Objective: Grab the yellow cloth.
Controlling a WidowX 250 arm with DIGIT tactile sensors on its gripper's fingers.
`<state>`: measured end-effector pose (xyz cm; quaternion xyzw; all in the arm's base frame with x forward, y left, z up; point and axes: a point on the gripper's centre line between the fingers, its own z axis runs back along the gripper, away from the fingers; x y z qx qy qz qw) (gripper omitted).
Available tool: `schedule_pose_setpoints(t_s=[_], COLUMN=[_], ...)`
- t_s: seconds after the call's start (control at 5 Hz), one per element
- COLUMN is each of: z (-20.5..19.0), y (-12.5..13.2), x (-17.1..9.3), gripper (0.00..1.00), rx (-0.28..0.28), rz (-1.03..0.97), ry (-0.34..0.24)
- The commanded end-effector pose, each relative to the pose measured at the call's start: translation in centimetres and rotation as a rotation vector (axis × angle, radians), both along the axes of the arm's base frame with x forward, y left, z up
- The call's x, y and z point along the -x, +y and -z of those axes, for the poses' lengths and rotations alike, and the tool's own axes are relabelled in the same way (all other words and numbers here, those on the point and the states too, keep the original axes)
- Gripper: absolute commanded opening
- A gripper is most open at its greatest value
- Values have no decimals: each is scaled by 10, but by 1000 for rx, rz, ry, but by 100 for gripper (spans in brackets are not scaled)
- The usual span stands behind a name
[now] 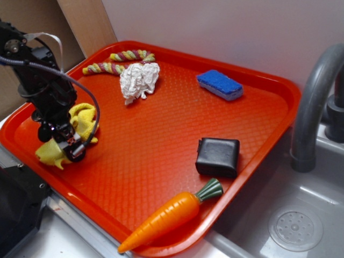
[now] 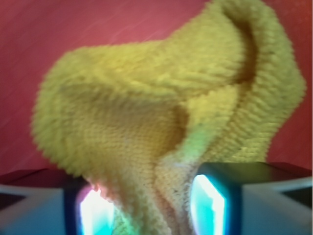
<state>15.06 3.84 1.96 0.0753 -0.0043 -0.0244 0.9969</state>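
The yellow cloth (image 1: 80, 126) lies bunched at the left edge of the red tray (image 1: 161, 134), right under the gripper (image 1: 69, 144). In the wrist view a fold of the cloth (image 2: 161, 117) runs down between the two fingers (image 2: 210, 200), which stand narrow on either side of it; they seem to have the fold pinched, though the contact itself is blurred.

To do this step well, the fingers should bite a thick ridge of the fabric, not a thin edge, since soft pile slips easily. A firm squeeze comes before any lift, and the lift should go straight up, so the hanging part clears the tray rim without dragging. If the fold thins out between the fingers, it is better to reopen and go deeper.

The white wad (image 1: 138, 80) and rope toy (image 1: 118, 61) lie well apart toward the back; the sponge (image 1: 219, 85), black box (image 1: 217, 157) and carrot (image 1: 169, 215) are far to the right, so nothing crowds the grasp.
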Motion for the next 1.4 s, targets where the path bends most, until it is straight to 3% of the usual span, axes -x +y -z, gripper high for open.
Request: schedule_pose_setpoints(t_s=[0.0,0.2,0.4,0.6,0.8,1.2], z=[-5,-34,-84,-134,-185,-278], y=[11,14,9,-10,-42,-40], x=[1,-3,-19,-45,-69,-58], gripper=[0,0,0,0,0,0], rx=[-40,-59,-27,-58,-57,-30], rz=[-29,-56,-130,-161,-179,-186], ry=[-17,-45,-177,-210,-233,-195])
